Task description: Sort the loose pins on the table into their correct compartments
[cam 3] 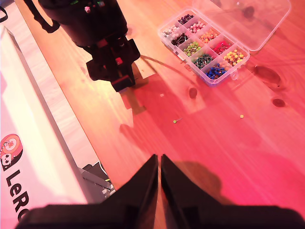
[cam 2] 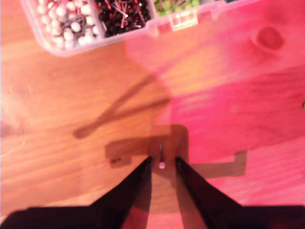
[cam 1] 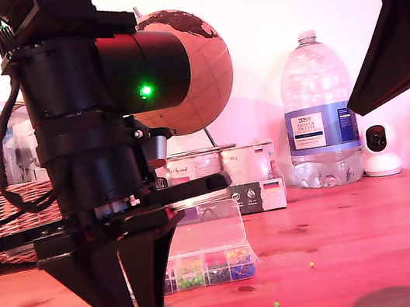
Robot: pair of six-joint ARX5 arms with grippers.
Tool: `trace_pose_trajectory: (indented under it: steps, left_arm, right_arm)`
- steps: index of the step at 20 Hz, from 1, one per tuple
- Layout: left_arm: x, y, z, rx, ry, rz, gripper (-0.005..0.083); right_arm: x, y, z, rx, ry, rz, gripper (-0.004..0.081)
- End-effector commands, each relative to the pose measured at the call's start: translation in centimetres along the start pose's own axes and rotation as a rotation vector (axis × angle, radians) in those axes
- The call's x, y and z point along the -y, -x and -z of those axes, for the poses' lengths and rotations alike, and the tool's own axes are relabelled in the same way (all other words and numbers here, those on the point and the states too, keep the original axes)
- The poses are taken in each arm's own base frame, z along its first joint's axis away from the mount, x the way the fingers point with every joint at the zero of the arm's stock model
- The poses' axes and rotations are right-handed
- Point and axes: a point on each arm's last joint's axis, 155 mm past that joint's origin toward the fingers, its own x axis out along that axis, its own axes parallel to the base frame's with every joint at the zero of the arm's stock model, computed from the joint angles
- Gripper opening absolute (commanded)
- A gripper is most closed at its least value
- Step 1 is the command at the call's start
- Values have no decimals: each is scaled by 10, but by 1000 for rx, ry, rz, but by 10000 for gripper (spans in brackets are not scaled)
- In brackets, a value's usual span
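Three loose pins on the wooden table, and the open pin box behind them.

A pale pink-headed pin point(cam 2: 162, 164) lies flat on the reddish-brown table point(cam 1: 379, 250), with its thin shaft pointing toward the box. A green-headed pin point(cam 3: 175, 121) and a yellow-green one point(cam 3: 241, 116) lie apart from each other on bare wood, in front of the clear plastic box point(cam 3: 209, 45). The box lid is open, and its compartments point(cam 1: 209, 269) hold sorted clusters: white, dark, green, red, orange, yellow and blue heads.
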Motion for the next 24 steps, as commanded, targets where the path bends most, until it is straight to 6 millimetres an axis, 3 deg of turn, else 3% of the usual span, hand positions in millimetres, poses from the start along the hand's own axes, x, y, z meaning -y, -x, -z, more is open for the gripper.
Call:
trace_pose_trajectory:
  steps: [1, 8, 11, 16, 19, 24]
  left_arm:
    - [-6, -11, 8, -36, -15, -31, 125]
    - [-2, -11, 4, -20, -28, -13, 89]
    - [-2, -11, 4, -19, -36, -12, 35]
    - [0, -11, 6, -30, -39, -3, 34]
    - [2, -11, 3, -19, -53, 6, -23]
    - [4, -11, 3, -18, -64, 14, -23]
  right_arm:
    - [-1, 1, -4, 13, 7, -4, -13]
    - [-1, 1, -5, 14, 8, -4, -13]
    - [-2, 1, -5, 14, 8, -5, -13]
    - [-2, 1, -5, 14, 8, -5, -13]
    - [-2, 1, -5, 14, 8, -5, -13]
    - [-2, 1, -5, 14, 8, -5, -13]
